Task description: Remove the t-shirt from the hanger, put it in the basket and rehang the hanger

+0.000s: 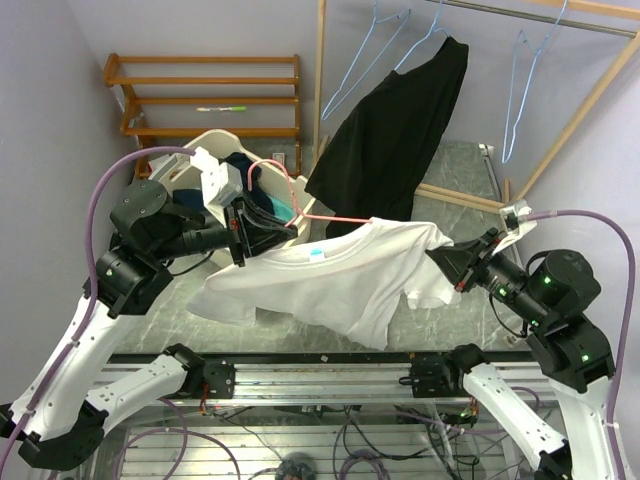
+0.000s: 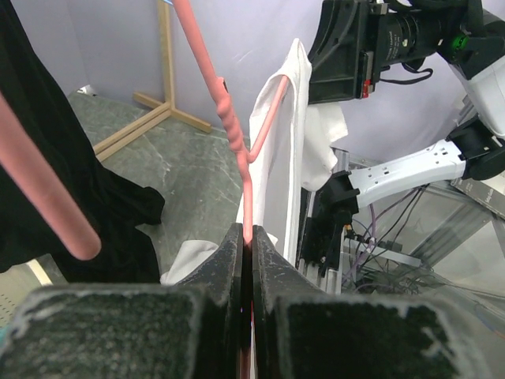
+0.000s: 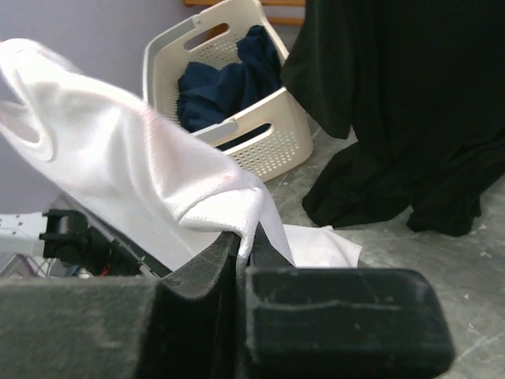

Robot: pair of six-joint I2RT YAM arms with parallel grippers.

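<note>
The left hand (image 2: 246, 237) was fully closed on the pink hanger (image 2: 227, 110). The wire entered between the pressed-together jaws just below the twisted neck. This grip was judged to anchor the hanger, so that it could not follow the cloth when the cloth was drawn away.

The hanger lay tilted close to level above the tabletop (image 1: 460, 170). Its hook pointed far and left, and one arm ran right into the neck opening of the white t-shirt (image 1: 330, 275).

The right hand (image 3: 239, 237) was closed on a fold of the t-shirt at its right shoulder end, with the fabric pinched between the fingertips. The garment hung spread between the two hands, its hem sagging toward the near edge of the tabletop.

The t-shirt was not yet free, because the hanger arm remained inside the shoulder. A pull to the right, away from the left hand, was judged likely to slide that shoulder off the arm's end.

Beyond, a laundry basket (image 3: 272, 146) holding dark blue cloth stood far left. A black garment (image 1: 395, 130) hung from the far rail.
</note>
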